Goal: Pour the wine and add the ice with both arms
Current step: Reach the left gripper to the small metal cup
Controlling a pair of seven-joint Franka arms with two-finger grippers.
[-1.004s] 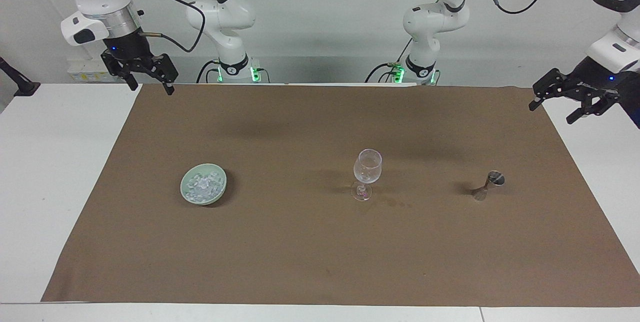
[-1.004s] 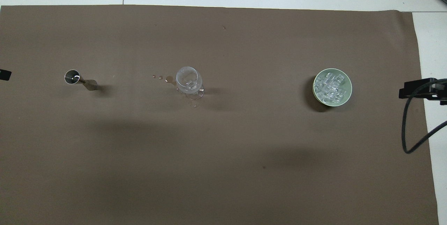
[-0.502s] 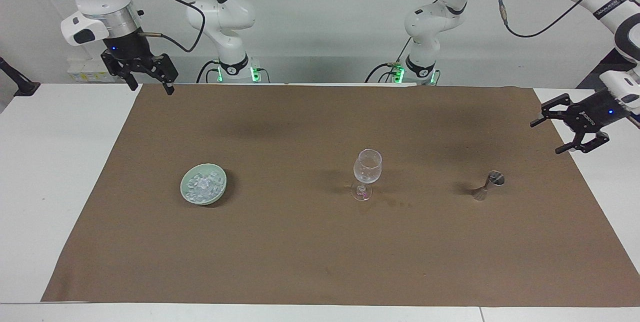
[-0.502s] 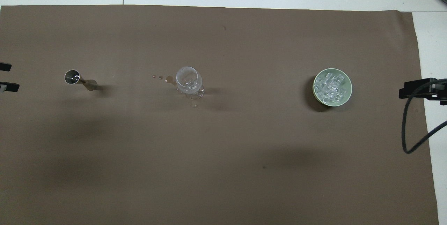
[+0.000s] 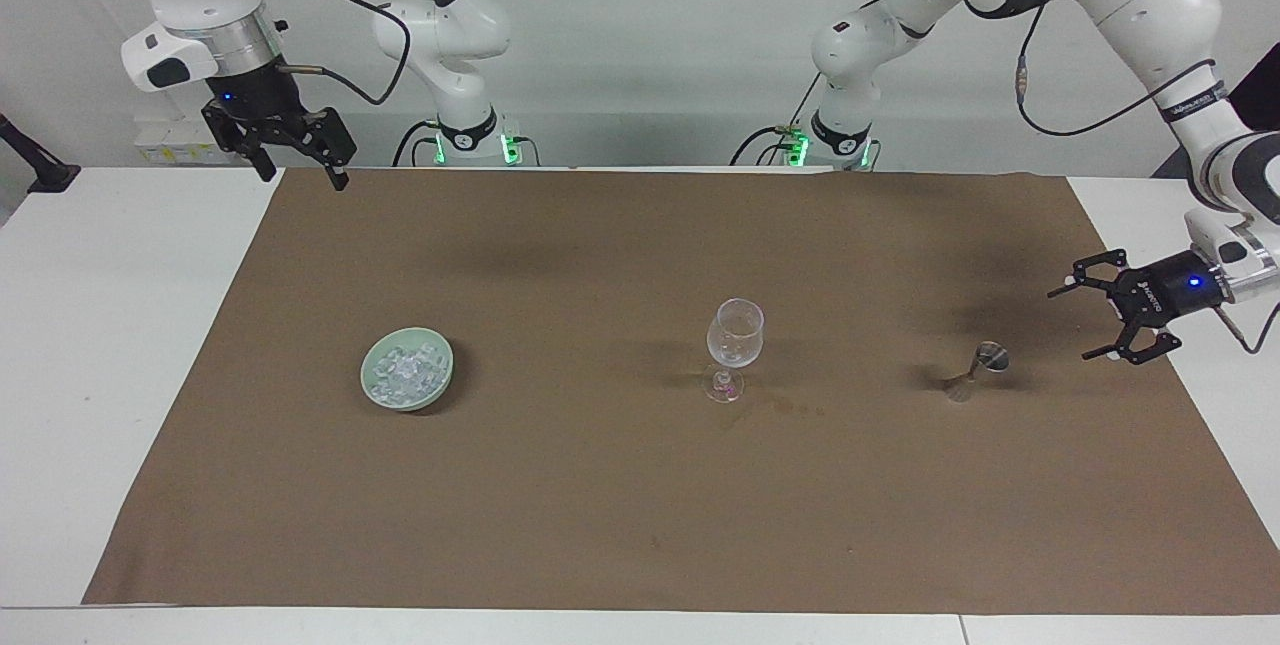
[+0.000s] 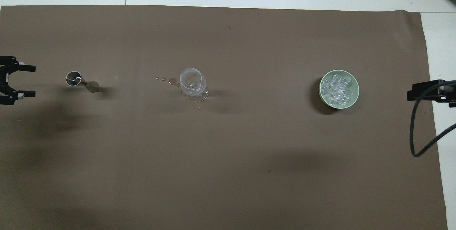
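Lowering and swinging inward since a second ago, the left gripper (image 5: pixel 1072 323) is now hanging with fingers spread and empty over the brown mat's (image 5: pixel 620 525) edge at the left arm's end, near the metal jigger (image 5: pixel 978 370) (not touching it). Bare mat is lying between jigger and stemmed glass (image 5: pixel 734 347), and between glass and pale green bowl (image 5: pixel 378 388) holding the ice (image 5: pixel 405 373). The right gripper (image 5: pixel 300 165) is waiting, released, over the mat's right-hand edge.
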